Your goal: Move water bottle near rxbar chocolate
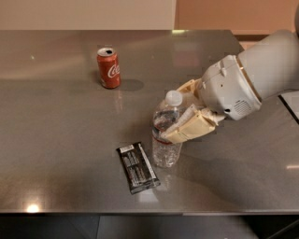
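Near the middle of the frame, just beside the rxbar chocolate (137, 168), the gripper (174, 115) touches the water bottle (166, 151) around its middle, a good spot because the thin, slippery plastic probably squishes easily.

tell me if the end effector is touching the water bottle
Touching. The camera view shows the end effector touching the water bottle at mid-height, with one finger lying flat across its front.

Grey metallic table (56, 121) with a glossy top; a light glint (32, 207) near its front edge. Cream wall (84, 14) and tan wall (233, 14) behind; dark floor (140, 228) below. The gripper (175, 114) sits over the table's right-centre.
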`<action>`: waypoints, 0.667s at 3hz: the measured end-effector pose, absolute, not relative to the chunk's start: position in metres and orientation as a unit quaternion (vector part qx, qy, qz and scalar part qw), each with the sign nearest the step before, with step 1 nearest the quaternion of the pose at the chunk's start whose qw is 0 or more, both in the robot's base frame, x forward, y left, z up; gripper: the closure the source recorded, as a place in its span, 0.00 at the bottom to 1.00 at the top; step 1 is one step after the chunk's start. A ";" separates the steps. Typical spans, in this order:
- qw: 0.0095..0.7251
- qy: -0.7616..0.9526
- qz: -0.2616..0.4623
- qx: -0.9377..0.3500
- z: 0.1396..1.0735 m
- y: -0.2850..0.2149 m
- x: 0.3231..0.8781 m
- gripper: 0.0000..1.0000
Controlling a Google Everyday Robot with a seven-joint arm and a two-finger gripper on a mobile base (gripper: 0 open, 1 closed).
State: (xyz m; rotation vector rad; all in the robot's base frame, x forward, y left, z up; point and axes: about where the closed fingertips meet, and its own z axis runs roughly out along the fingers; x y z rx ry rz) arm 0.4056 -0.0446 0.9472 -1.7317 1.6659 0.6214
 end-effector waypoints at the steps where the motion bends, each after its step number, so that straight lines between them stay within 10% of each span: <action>1: 0.321 0.636 0.236 -0.660 0.943 -0.044 0.405 0.13; 2: 0.321 0.635 0.235 -0.662 0.945 -0.043 0.404 0.00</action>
